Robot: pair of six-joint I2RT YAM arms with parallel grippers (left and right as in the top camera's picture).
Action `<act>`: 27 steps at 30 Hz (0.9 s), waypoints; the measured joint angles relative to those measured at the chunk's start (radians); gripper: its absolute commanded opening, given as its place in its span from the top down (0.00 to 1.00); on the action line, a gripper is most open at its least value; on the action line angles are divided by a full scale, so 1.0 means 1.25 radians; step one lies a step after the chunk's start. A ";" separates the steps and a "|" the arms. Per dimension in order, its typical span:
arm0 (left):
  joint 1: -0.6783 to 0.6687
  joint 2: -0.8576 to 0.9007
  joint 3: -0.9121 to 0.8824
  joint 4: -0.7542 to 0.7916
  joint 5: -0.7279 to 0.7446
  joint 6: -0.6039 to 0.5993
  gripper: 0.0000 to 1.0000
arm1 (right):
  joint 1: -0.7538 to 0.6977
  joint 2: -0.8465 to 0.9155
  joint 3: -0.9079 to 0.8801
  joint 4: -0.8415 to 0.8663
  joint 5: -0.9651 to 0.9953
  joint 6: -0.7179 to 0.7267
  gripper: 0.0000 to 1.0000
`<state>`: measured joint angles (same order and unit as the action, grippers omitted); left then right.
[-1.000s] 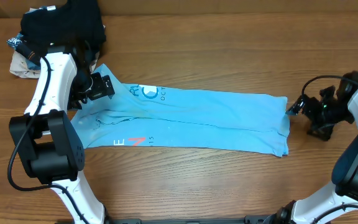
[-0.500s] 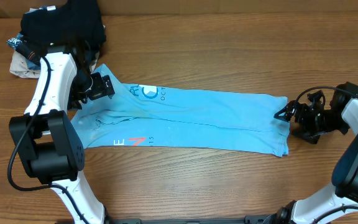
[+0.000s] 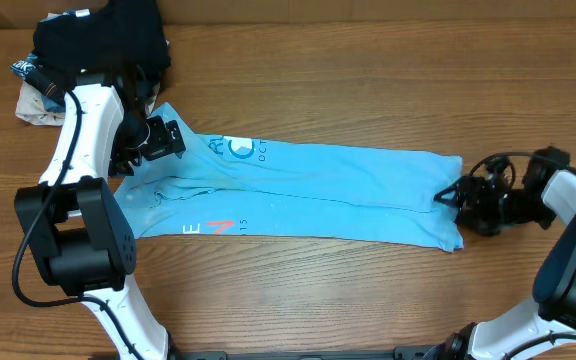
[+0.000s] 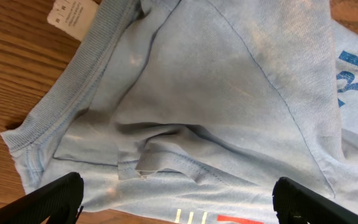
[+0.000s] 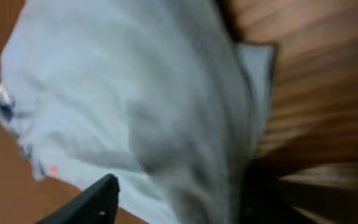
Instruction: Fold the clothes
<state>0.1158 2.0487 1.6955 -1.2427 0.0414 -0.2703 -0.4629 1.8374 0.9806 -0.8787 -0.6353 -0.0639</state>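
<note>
The clothes, a light blue T-shirt [image 3: 308, 190], lie folded into a long strip across the wooden table, with red lettering near the front left edge. My left gripper [image 3: 153, 140] hovers over the shirt's left end, open, its two fingers wide apart above the collar area [image 4: 216, 93] and touching nothing. My right gripper [image 3: 451, 195] is at the shirt's right end. In the right wrist view its fingers [image 5: 101, 199] straddle the hem of the blurred cloth [image 5: 135, 93], still apart, with cloth between them.
A pile of black garments [image 3: 103, 35] sits at the back left corner, with a pale crumpled item [image 3: 38, 105] beside it. A white label [image 4: 71, 12] shows at the shirt's collar. Bare wood lies in front of and behind the shirt.
My right gripper has slid left from the bare table onto the shirt's right edge, and its jaws have narrowed around the hem. The left arm has not moved.
</note>
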 measured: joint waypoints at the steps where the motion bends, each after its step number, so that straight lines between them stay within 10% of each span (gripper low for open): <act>1: 0.000 0.000 0.000 0.000 0.000 0.000 0.00 | 0.000 0.001 -0.005 -0.001 -0.002 0.002 0.49; 9: 0.000 0.000 0.000 0.000 0.001 0.000 0.00 | 0.000 0.009 -0.011 0.031 0.048 0.034 0.96; 27: 0.000 0.000 0.000 0.000 0.004 0.000 0.00 | 0.005 0.019 0.192 -0.132 0.334 0.219 0.96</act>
<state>0.1158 2.0487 1.6955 -1.2423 0.0460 -0.2703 -0.4564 1.8610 1.2209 -1.0431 -0.2173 0.2104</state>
